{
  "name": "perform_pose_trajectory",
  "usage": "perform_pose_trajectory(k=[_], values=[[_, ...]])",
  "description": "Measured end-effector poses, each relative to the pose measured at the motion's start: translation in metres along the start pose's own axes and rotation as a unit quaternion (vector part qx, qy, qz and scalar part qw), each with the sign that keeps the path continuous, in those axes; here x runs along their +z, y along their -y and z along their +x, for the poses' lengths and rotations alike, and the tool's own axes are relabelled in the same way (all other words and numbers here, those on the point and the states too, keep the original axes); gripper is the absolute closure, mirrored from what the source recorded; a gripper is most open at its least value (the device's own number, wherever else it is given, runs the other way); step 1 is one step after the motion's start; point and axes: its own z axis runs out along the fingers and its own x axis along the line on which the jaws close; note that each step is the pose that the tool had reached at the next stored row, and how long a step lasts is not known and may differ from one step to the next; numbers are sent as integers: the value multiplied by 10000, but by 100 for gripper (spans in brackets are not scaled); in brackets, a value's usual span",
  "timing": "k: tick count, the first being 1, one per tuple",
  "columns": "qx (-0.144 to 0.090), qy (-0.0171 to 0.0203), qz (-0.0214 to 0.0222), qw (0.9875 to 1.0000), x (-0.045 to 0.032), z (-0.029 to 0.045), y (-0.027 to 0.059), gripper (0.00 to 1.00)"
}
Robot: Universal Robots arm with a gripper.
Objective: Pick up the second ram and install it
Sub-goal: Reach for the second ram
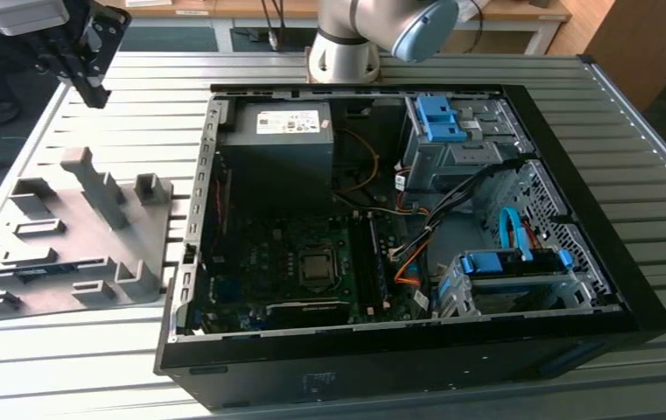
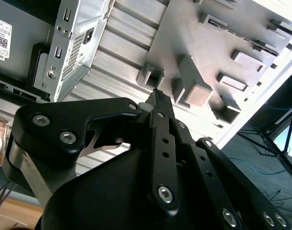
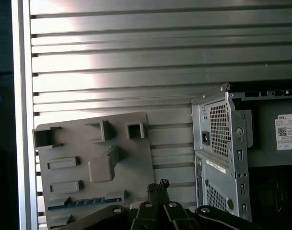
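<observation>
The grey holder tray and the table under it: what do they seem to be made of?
The grey holder tray looks like matte plastic, perhaps printed: an even dull grey, blocky raised pockets and no shine. The table looks like bare aluminium profile: long parallel slats with grooves between them and bright, brushed-looking reflections.

second ram: mostly buried in its gray tray slot, just a blue sliver | gripper: top chopped off in exterior view
</observation>
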Motion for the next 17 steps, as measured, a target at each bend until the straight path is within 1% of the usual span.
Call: perform_pose_trajectory(k=[9,17], values=[[-1,0,0,10000,-2,107,8,90],[0,0,0,10000,-4,227,17,90]])
